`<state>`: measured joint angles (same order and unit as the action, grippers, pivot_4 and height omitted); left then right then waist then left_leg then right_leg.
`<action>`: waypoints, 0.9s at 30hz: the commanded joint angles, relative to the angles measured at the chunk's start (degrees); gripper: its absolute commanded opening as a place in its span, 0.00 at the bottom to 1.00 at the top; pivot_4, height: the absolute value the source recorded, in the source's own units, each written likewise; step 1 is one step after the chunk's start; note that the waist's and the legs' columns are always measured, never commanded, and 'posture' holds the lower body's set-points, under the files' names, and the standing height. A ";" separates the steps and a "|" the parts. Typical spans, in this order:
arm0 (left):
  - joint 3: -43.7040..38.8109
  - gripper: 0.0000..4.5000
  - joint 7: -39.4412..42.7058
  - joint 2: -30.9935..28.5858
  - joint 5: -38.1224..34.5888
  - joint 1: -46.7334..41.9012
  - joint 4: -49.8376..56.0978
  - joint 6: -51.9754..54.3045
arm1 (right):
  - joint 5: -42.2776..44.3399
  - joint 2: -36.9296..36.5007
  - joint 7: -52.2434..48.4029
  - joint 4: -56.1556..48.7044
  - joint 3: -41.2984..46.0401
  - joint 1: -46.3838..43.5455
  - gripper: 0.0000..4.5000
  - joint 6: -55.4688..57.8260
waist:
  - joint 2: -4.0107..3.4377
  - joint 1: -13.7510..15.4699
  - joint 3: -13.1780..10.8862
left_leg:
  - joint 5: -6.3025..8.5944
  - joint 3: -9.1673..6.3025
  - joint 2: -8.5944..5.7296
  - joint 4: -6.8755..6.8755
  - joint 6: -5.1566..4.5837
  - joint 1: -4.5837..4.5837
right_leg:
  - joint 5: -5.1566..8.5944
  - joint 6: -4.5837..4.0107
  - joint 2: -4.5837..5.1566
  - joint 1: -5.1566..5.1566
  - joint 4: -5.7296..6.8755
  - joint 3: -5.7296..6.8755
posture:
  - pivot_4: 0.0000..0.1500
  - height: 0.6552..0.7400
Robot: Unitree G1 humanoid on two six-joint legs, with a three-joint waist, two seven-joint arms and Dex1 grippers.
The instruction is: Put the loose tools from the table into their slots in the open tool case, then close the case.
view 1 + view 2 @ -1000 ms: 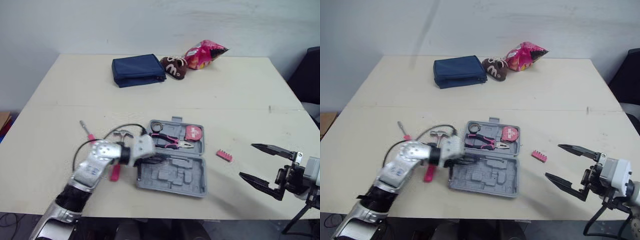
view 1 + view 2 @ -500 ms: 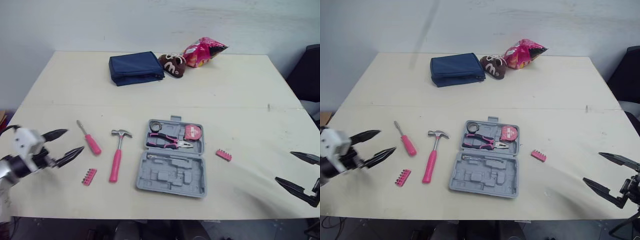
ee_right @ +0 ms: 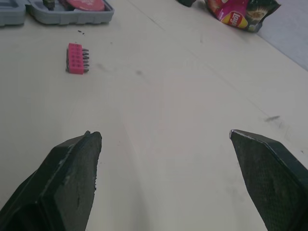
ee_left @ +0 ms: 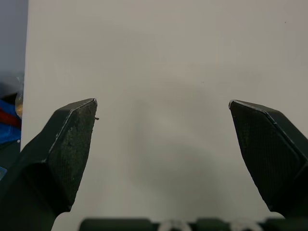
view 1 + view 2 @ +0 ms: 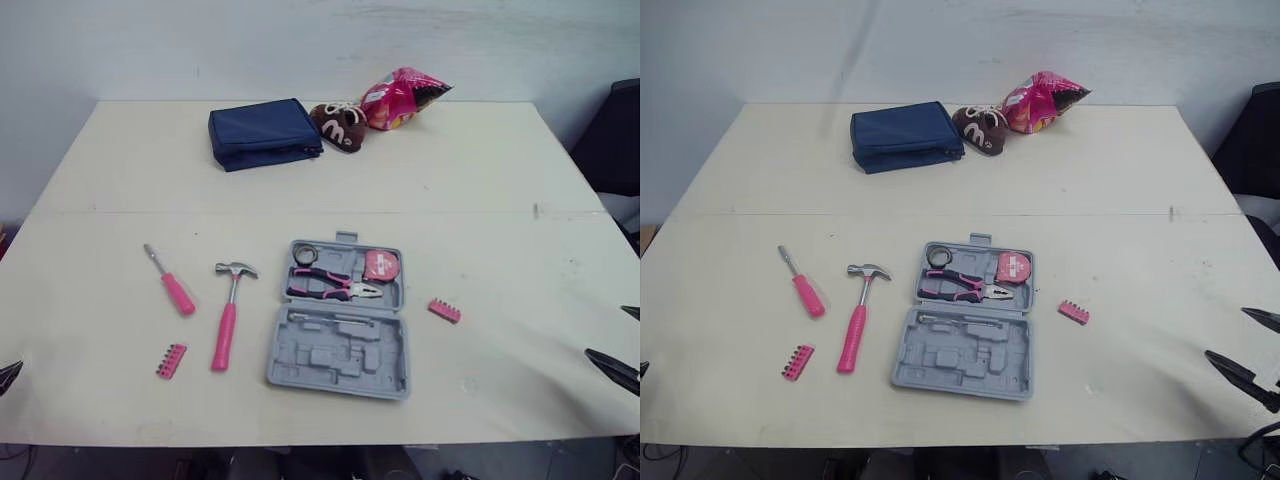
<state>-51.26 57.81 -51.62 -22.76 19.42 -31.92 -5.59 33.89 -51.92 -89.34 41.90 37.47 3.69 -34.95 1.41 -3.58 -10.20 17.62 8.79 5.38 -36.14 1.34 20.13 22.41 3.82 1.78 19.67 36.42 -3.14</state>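
both hands are released and empty. the left hand point(image 4: 162, 103) has its fingers spread wide over bare worktop point(image 5: 500, 170). the right hand point(image 3: 164, 135) is just as open, hovering low near the worktop's front edge.

the tool case point(image 5: 338, 345) lies open and flat between the two hands, well apart from each. its far half carries the pliers point(image 5: 335, 287) and a tape measure point(image 5: 381, 265), and the near half's moulded slots look mostly vacant. ahead of the right hand, between it and the case, lies a pink bit strip point(image 3: 76, 58). on the left hand's side of the case, the hammer point(image 5: 227, 318) lies nearest the case, then the screwdriver point(image 5: 170, 284). a second bit strip point(image 5: 171, 360) is the closest of the loose pieces to the left hand.

the hammer, screwdriver and bit strips aren't stowed yet, so the risks are all ahead. the bit strips are thin and flat, so fingers coming down on one would likely scrape the worktop or shove it away. a skewed pinch could also shed bits. the hammer is head-heavy, so a grasp far down the pink handle could let it swing. the case looks light and may skid when a tool is pressed in. any tool seated proud of its slot would probably stop the lid shutting.
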 commanded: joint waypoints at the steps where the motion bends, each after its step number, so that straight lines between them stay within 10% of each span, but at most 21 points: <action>1: 0.62 0.99 -0.36 1.18 -1.95 -0.18 5.59 0.32 | 2.77 1.41 -2.58 -7.05 -1.31 0.50 1.00 2.49 | 0.00 -0.09 0.00 | -0.01 0.00 0.01 0.00 0.00 0.00 | -0.01 0.02 -0.01 0.00 0.02 0.00 | 1.00 1.00; 15: 10.25 0.99 -16.29 12.11 -8.04 5.87 56.87 24.51 | 8.35 9.68 10.30 -48.92 -12.56 2.32 1.00 21.28 | 0.07 0.05 -0.07 | -0.23 -0.06 0.15 -0.08 0.40 0.08 | -0.08 0.25 -0.30 0.01 0.06 -0.09 | 1.00 1.00; 27: 31.37 0.99 -46.34 17.50 -8.59 -0.28 85.88 59.87 | 6.70 11.43 10.44 -53.78 -18.04 -0.20 1.00 23.05 | 0.16 0.46 -0.16 | -0.30 -0.20 0.05 -0.31 0.39 0.07 | -0.19 0.43 -0.33 -0.17 0.01 -0.14 | 1.00 1.00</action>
<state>-21.06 15.22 -34.67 -32.44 20.19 50.99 51.22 40.22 -40.01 -78.71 -10.73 18.42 3.40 -11.89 1.57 -3.12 -10.36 17.31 8.60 5.44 -36.45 1.74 20.19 22.21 4.25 1.45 19.49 36.44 -3.28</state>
